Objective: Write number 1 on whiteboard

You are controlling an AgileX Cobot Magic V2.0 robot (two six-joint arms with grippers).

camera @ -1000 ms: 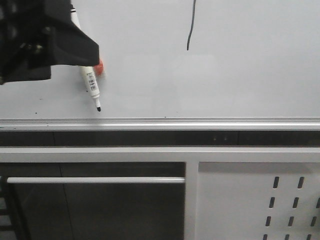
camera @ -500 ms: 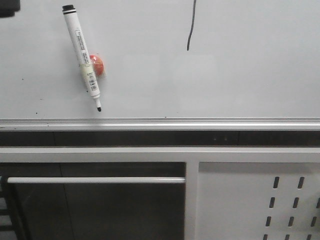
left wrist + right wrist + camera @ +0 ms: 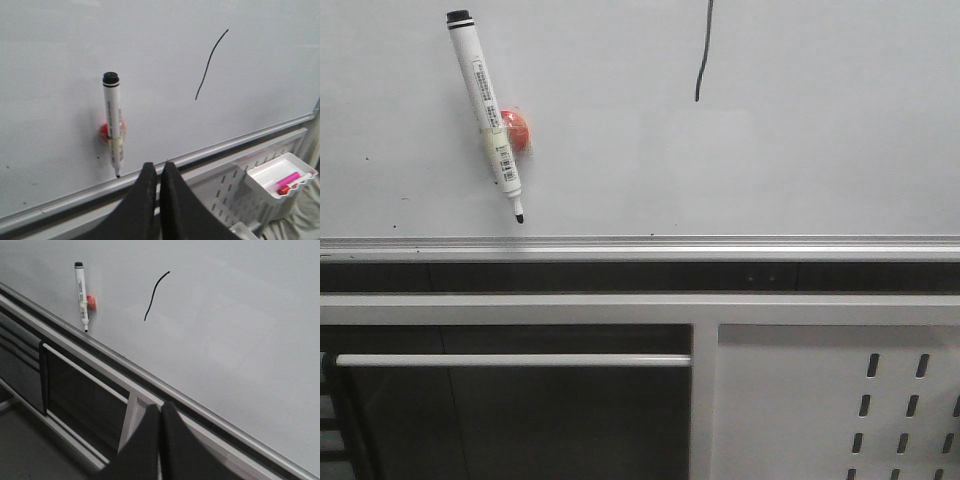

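Note:
The whiteboard (image 3: pixel 800 150) fills the upper front view, with its silver rail below. The number 1 (image 3: pixel 701 60) is a thin dark curved stroke near the top; it also shows in the left wrist view (image 3: pixel 210 65) and the right wrist view (image 3: pixel 156 296). A white marker (image 3: pixel 487 110) hangs tip down on an orange-red magnet holder (image 3: pixel 518 130), uncapped; it also shows in the left wrist view (image 3: pixel 113 122). My left gripper (image 3: pixel 160 167) is shut and empty, back from the board below the rail. My right gripper (image 3: pixel 160 409) is shut and empty, off the board. Neither gripper shows in the front view.
A grey perforated metal panel (image 3: pixel 860 400) sits under the rail at the right, and a dark opening with a silver bar (image 3: pixel 510 360) at the left. A white tray (image 3: pixel 277 177) with a pink marker hangs on the perforated panel.
My left arm, which covered the marker's upper end at the left earlier, has drawn away out of the front view. The marker stays on its holder.

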